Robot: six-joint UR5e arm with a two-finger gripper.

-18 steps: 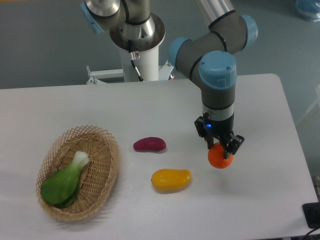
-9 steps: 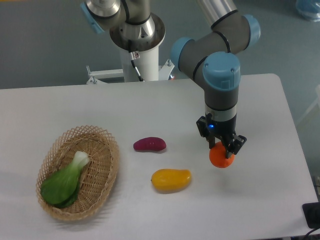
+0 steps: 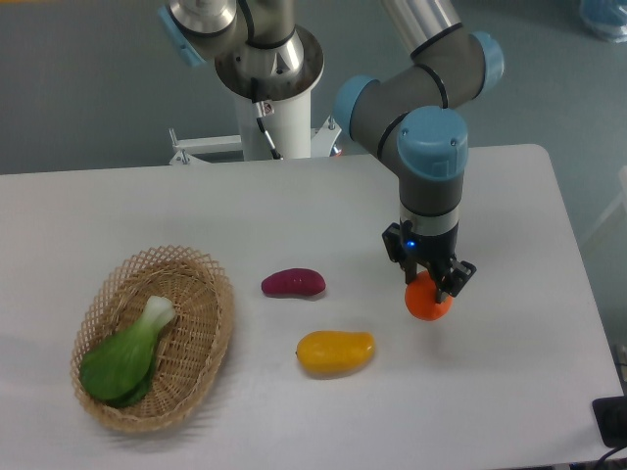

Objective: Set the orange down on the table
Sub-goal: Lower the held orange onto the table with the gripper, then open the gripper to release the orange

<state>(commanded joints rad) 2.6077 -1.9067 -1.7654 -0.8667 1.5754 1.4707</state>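
**Orange held above the surface, release not yet made**

Right of centre above the white surface (image 3: 147,206), the arm's tool (image 3: 431,290) points straight down with its fingers pinching the orange (image 3: 428,301) from above. The fruit sits low between the fingertips, its underside still well clear of the tabletop. To its left lies the yellow fruit (image 3: 335,352), apart from it, and beyond that the purple vegetable (image 3: 293,283). A wicker basket (image 3: 209,328) with a green leafy vegetable (image 3: 125,359) in it stands at the far left, well apart from the work.

By the look of it, the task is in its closing step: the orange has been carried to an open patch and is being set down. What remains is a further lowering to the tabletop, then a spreading of the fingers and a straight lift clear. A round fruit may roll once freed, so a gentle, level release seems called for, with the yellow fruit near enough to be nudged.

Against the picture of half a second ago, tool and orange have shifted slightly left and a little up in the picture; the grip looks unchanged. The other fruit, vegetable and basket have not moved.
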